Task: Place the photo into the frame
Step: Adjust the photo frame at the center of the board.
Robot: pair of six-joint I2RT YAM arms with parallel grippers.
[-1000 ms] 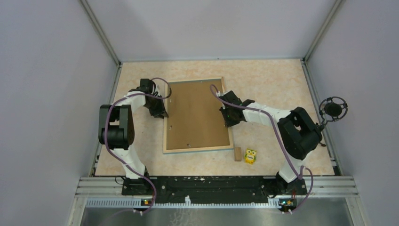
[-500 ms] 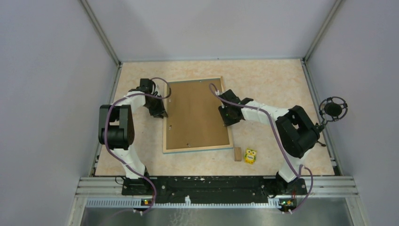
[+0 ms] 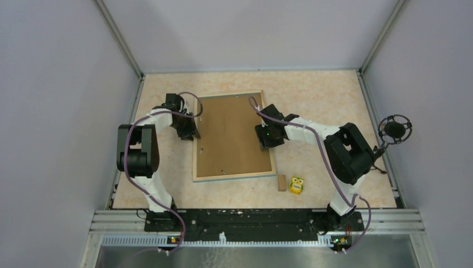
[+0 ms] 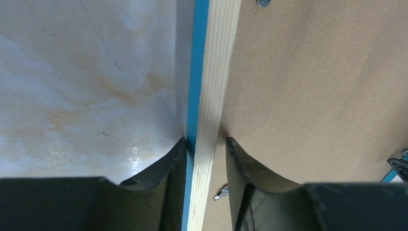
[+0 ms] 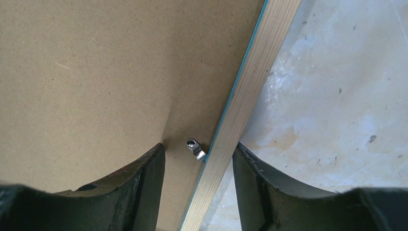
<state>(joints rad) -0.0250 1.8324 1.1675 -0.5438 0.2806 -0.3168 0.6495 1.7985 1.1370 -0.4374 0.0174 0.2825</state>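
The frame (image 3: 234,177) lies face down on the table, light wood rails with blue edges around a brown backing board (image 3: 231,137). The photo is hidden. My left gripper (image 3: 189,133) straddles the frame's left rail (image 4: 216,72): one finger touches the blue edge, the other stands a little off the wood, so the jaws are open. My right gripper (image 3: 265,140) straddles the right rail (image 5: 255,77), open wide, with a gap on the inner side only. A small metal clip (image 5: 196,148) sits on the backing board (image 5: 106,72) between the right fingers.
A small wooden block (image 3: 281,182) and a yellow owl figure (image 3: 296,185) lie just off the frame's near right corner. A black round fixture (image 3: 395,129) stands at the right wall. Walls close in the table on three sides.
Both grippers have widened their jaws on the frame's rails, the right one more. The right wrist has shifted slightly left and away. The frame has moved slightly left.
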